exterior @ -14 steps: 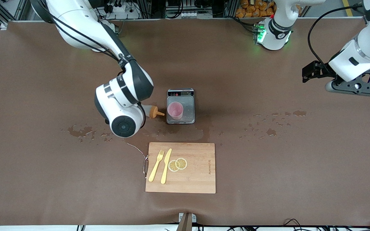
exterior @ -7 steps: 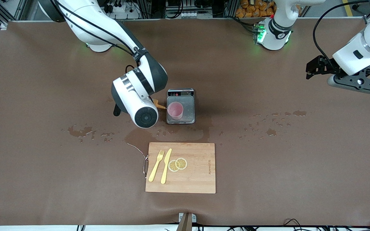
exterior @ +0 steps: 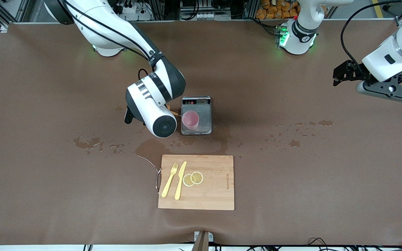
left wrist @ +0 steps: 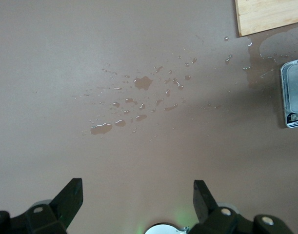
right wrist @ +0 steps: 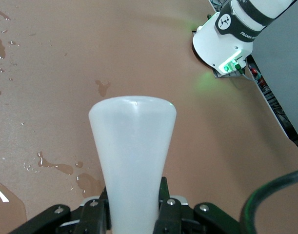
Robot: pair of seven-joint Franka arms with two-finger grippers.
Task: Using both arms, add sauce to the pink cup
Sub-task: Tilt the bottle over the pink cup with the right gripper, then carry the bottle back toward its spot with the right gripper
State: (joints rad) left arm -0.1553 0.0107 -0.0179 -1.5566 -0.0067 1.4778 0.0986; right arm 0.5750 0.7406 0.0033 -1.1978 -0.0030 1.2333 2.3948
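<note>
Just short of the scale (exterior: pixel 196 115) and the cup (exterior: pixel 190 120), my right gripper (right wrist: pixel 133 209) is clamped hard on the sauce (right wrist: pixel 132 163) bottle — the wrist view shows the pale body squeezed between the black fingers (right wrist: pixel 99 214). From the front the arm's wrist hides nearly all of the bottle; I only catch a sliver of orange nozzle (exterior: pixel 173 113) at the cup's rim, on the right arm's side. The cup sits upright on the scale, farther from the camera than the board (exterior: pixel 196 182).

What worries me: the nozzle looks level with the rim rather than clearly over the mouth, so a squeeze now could send sauce down the outside of the cup or onto the scale. A nudge from the nozzle could also tip or slide a light cup — nothing is steadying it. The cloth (exterior: pixel 47 195) already carries wet patches around the scale, so footing there is poor.

My left gripper (left wrist: pixel 136 204) hangs wide open and empty over the left arm's end of the table, well apart from the cup, waiting.

Against a second ago: the right arm has swung toward the scale, the bottle was then in plain sight short of the cup, and the grip has tightened. The left arm has lifted slightly.
</note>
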